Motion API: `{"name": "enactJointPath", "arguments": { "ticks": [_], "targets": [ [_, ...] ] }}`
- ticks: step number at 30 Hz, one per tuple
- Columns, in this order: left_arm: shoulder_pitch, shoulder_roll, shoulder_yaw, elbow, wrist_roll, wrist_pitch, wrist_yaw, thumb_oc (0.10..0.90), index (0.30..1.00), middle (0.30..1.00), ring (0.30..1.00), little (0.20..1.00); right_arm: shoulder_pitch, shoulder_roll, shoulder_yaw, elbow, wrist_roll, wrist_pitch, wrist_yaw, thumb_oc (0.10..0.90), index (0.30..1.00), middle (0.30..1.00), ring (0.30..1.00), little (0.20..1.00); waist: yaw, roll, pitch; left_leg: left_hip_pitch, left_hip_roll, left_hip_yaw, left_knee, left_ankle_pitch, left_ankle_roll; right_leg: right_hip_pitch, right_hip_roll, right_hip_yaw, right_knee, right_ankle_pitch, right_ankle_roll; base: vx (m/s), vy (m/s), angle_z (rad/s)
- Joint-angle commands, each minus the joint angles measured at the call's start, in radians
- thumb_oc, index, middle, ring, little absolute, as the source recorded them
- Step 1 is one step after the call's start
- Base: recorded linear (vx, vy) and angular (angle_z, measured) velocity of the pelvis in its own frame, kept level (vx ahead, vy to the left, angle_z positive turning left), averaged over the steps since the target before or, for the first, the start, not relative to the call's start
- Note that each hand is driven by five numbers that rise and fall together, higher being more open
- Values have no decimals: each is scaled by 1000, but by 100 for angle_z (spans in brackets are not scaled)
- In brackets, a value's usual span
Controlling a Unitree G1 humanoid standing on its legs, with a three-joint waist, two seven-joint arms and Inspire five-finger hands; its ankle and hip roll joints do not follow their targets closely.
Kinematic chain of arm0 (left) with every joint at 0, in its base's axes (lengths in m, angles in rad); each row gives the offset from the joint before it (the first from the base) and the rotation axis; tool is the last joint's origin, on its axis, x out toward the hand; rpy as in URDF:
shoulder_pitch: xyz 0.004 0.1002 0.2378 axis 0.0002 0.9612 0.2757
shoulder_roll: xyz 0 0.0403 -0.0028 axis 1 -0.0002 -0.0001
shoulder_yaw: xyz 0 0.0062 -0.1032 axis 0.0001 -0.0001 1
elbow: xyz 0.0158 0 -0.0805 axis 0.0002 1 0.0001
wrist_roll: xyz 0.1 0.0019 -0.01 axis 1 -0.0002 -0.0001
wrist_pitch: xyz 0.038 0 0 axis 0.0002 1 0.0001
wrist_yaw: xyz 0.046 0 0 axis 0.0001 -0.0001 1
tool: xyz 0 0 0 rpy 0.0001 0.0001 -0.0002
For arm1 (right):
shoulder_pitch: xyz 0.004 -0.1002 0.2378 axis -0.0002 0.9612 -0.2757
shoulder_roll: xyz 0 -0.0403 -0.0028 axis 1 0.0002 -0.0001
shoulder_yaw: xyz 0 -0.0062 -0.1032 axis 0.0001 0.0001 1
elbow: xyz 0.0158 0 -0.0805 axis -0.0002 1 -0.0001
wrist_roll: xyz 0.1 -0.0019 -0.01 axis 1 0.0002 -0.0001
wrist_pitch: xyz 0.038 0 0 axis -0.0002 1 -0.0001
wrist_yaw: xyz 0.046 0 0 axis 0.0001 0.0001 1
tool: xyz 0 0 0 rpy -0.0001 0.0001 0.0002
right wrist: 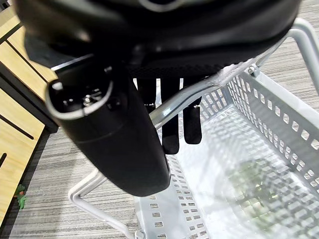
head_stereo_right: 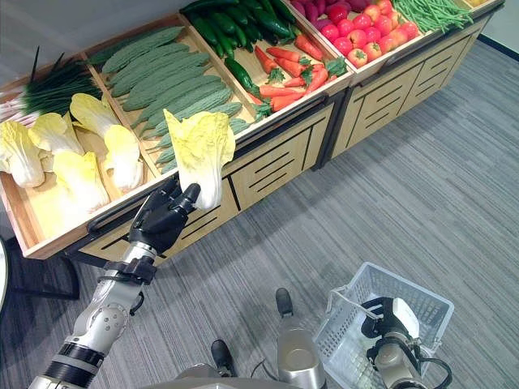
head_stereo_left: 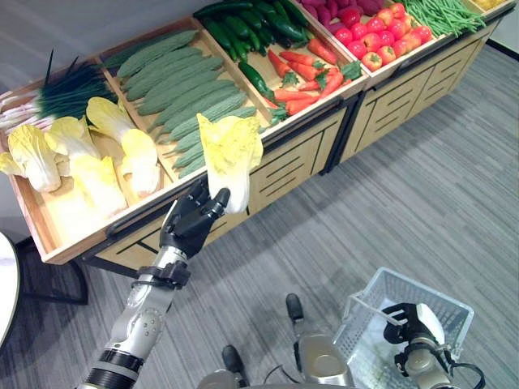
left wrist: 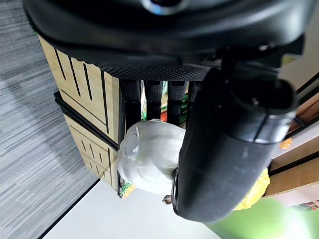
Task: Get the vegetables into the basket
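My left hand is shut on the white base of a yellow-leaved napa cabbage, held upright in the air in front of the wooden display stand's front edge. In the left wrist view the cabbage's pale base sits between my fingers and thumb. At the lower right a white mesh basket hangs over the carpet. My right hand is curled round its handle, and the basket's wall shows past the fingers.
The wooden display stand runs across the back. Its bins hold more cabbages, scallions, green gourds, cucumbers and carrots, tomatoes and green beans. Grey carpet lies between stand and basket.
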Motion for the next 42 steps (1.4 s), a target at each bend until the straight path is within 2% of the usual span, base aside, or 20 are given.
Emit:
{"name": "enactJointPath", "arguments": {
  "ticks": [1, 2, 6, 8, 10, 11, 15, 19, 20, 23, 26, 28, 30, 32, 33, 34, 35, 37, 38, 42],
  "targets": [
    [-93, 55, 26, -91, 10, -78, -51, 400, 300, 300, 300, 300, -28, -50, -8, -16, -8, -12, -30, 400, 300, 300, 300, 300, -1, -62, -25, -23, -1, -31, 148, -117, 10, 55, -133, 18, 68, -108, 110, -23, 103, -4],
    [-96, 55, 25, -89, 14, -79, -48, 400, 300, 300, 300, 300, -25, -51, -10, -23, -10, -10, -30, 400, 300, 300, 300, 300, -3, -63, -25, -21, -6, -26, 146, -120, 14, 49, -135, 22, 80, -107, 115, -36, 183, -7],
    [-132, 65, 4, -76, 43, -93, -22, 400, 300, 300, 300, 300, -12, -48, -17, -60, -20, -1, -38, 400, 300, 300, 300, 300, -27, -84, -18, -2, -51, 17, 119, -135, 45, -10, -154, 69, 110, 0, 179, -47, 173, -20],
    [-148, 76, 1, -66, 65, -103, -13, 400, 300, 300, 300, 300, -20, -44, -10, -81, -22, 6, -33, 400, 300, 300, 300, 300, -34, -86, -8, -5, -52, 41, 114, -133, 51, -42, -165, 66, 112, 51, 196, -97, 103, -40],
    [-156, 92, -4, -52, 83, -108, -3, 400, 300, 300, 300, 300, -16, -34, 2, -105, -23, 7, -31, 400, 300, 300, 300, 300, -29, -84, 2, -11, -43, 65, 112, -129, 59, -60, -174, 13, 140, 30, 189, -148, 108, -75],
    [-165, 99, -2, -41, 92, -107, 0, 400, 300, 300, 300, 300, -21, -27, 18, -94, -24, 6, -23, 400, 300, 300, 300, 300, -18, -75, 9, -14, -30, 85, 104, -125, 66, -45, -179, -59, 174, -27, 162, -176, 119, -83],
    [-129, 105, 18, -49, 121, -104, 21, 400, 300, 300, 300, 300, -26, -11, 26, -58, -16, 7, -17, 400, 300, 300, 300, 300, 19, -51, -10, -34, 0, 148, 70, -85, 72, 18, -192, -149, 280, -114, 134, -129, 41, -66],
    [-87, 121, 49, -70, 169, -107, 45, 400, 300, 300, 300, 300, -22, -3, 30, -56, -19, 14, -7, 400, 300, 300, 300, 300, 59, -58, -47, -43, 14, 180, 60, -79, 51, 130, -213, -192, 234, -120, 155, -8, -96, -52],
    [-84, 130, 60, -63, 184, -109, 50, 400, 300, 300, 300, 300, -20, -3, 30, -58, -15, 15, -4, 400, 300, 300, 300, 300, 65, -69, -52, -49, 22, 199, 76, -73, 40, 150, -209, -214, 159, -111, 162, 7, -176, -44],
    [-88, 133, 72, -55, 187, -111, 59, 400, 300, 300, 300, 300, -10, -2, 29, -58, -23, 20, -2, 400, 300, 300, 300, 300, 70, -71, -48, -49, 46, 237, 89, -56, 23, 163, -187, -275, 124, -142, 150, 0, -228, -59],
    [-105, 110, 49, -58, 217, -113, 79, 400, 300, 300, 300, 300, 16, -24, 0, -54, -11, 27, -11, 400, 300, 300, 300, 300, 40, -42, -21, -73, 96, 238, 132, -16, -24, 179, -146, -279, 73, -203, 113, -11, -366, -34],
    [-131, 87, 27, -53, 219, -113, 93, 400, 300, 300, 300, 300, 33, -47, -20, -39, 9, 29, -26, 400, 300, 300, 300, 300, 18, -20, -1, -85, 130, 215, 162, 11, -54, 194, -114, -269, 71, -239, 82, 7, -388, -9],
    [-141, 78, 23, -50, 225, -119, 96, 400, 300, 300, 300, 300, 36, -59, -30, -9, 22, 26, -32, 400, 300, 300, 300, 300, 12, -15, 8, -101, 152, 190, 227, 4, -67, 201, -101, -261, 71, -253, 65, -9, -257, -2],
    [-146, 70, 23, -53, 228, -131, 109, 400, 300, 300, 300, 300, 25, -78, -33, 9, 32, 29, -40, 400, 300, 300, 300, 300, 29, -13, 20, -139, 131, 57, 271, 35, -66, 180, -87, -223, 80, -241, 46, -11, -103, -16],
    [-149, 65, 10, -65, 236, -134, 124, 400, 300, 300, 300, 300, 9, -90, -37, 50, 49, 35, -56, 400, 300, 300, 300, 300, 49, -15, 28, -158, 92, -106, 227, 20, -60, 172, -91, -189, 88, -238, 50, 73, -5, -56],
    [-147, 67, 9, -73, 240, -140, 134, 400, 300, 300, 300, 300, 0, -99, -34, 69, 57, 33, -60, 400, 300, 300, 300, 300, 62, -17, 27, -169, 76, -179, 192, 6, -53, 161, -93, -163, 90, -234, 53, 63, 12, -81],
    [-147, 67, 9, -73, 241, -140, 134, 400, 300, 300, 300, 300, -1, -99, -34, 69, 58, 33, -60, 400, 300, 300, 300, 300, 61, -17, 25, -172, 75, -179, 190, 8, -52, 157, -93, -163, 89, -232, 53, 65, 46, -94],
    [-137, 80, 14, -72, 234, -152, 138, 400, 300, 300, 300, 300, -26, -118, -24, 89, 69, 30, -70, 400, 300, 300, 300, 300, 82, -18, 26, -205, 57, -302, 155, 10, -45, 139, -92, -106, 95, -222, 61, 93, 105, -63],
    [-131, 84, 21, -73, 231, -155, 135, 400, 300, 300, 300, 300, -37, -123, -14, 95, 68, 29, -64, 400, 300, 300, 300, 300, 84, -21, 23, -203, 43, -316, 168, -13, -35, 132, -92, -86, 99, -222, 63, 110, 246, -90],
    [-123, 95, 2, -60, 252, -160, 127, 400, 300, 300, 300, 300, -40, -101, -33, 95, 81, 36, -55, 400, 300, 300, 300, 300, 82, -36, 6, -166, -19, -207, 156, -66, 26, 95, -153, -19, 129, -163, 118, 103, 445, -63]
  ]
}}
